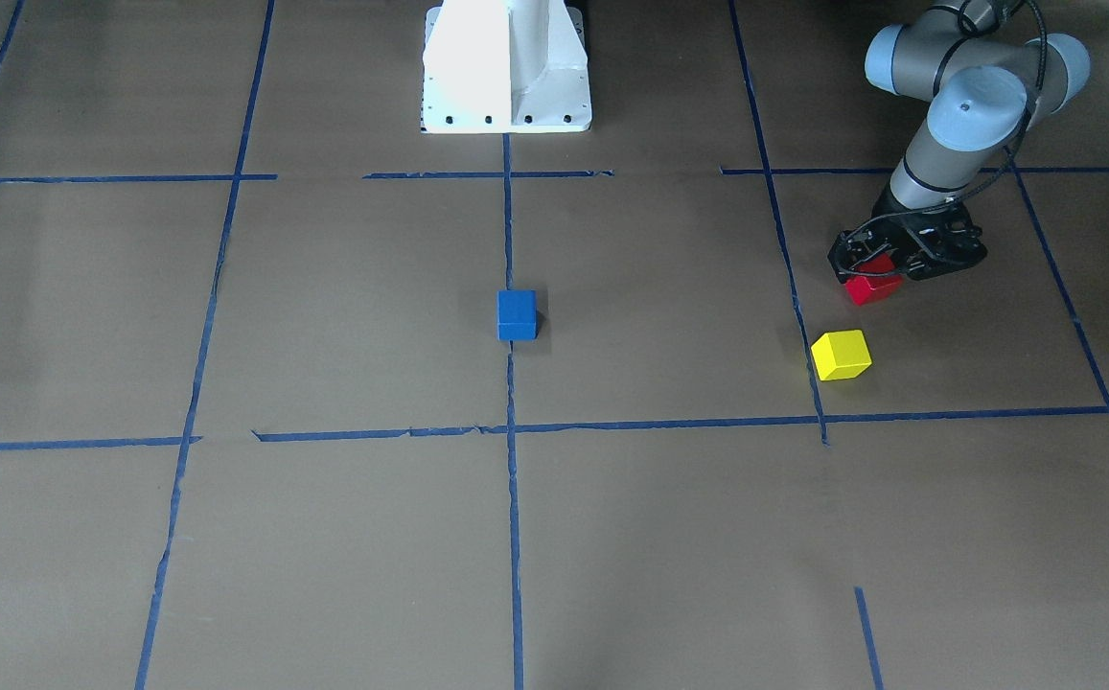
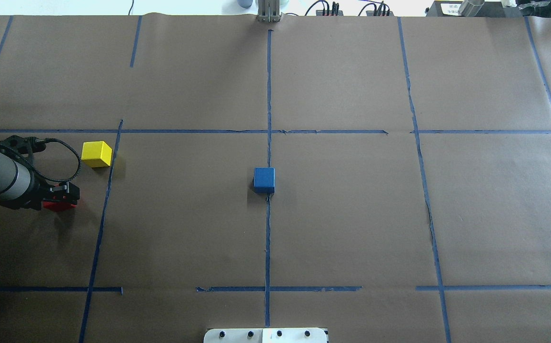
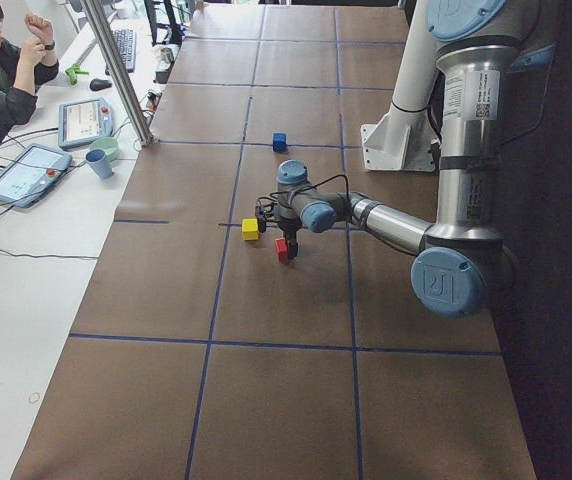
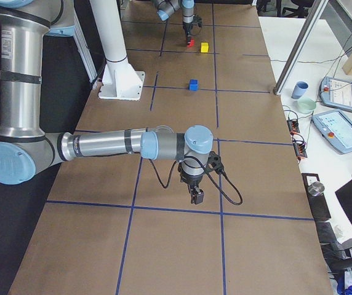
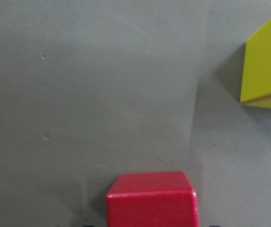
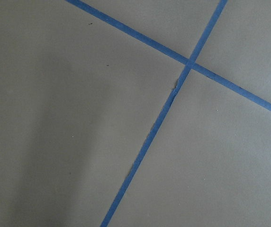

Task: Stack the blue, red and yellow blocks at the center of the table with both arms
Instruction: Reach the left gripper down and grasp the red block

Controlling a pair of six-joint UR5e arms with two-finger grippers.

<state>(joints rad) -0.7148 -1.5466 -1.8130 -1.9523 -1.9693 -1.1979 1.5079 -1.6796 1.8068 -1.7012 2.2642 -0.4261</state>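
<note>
The blue block (image 1: 516,314) stands at the table's center, on the middle tape line (image 2: 264,179). The red block (image 1: 872,287) lies on the table on my left side, with the yellow block (image 1: 841,355) a short way beyond it. My left gripper (image 1: 875,273) is low over the red block, with one jaw on each side. In the left wrist view the red block (image 5: 150,198) shows a small gap on both sides, so the gripper is open. My right gripper (image 4: 196,195) hangs over bare table far to the right; I cannot tell whether it is open.
The robot's white base (image 1: 506,67) stands at the table's near edge behind the blue block. Blue tape lines (image 2: 268,238) divide the brown paper into squares. An operator (image 3: 1,75) and tablets sit at a side table beyond the far edge.
</note>
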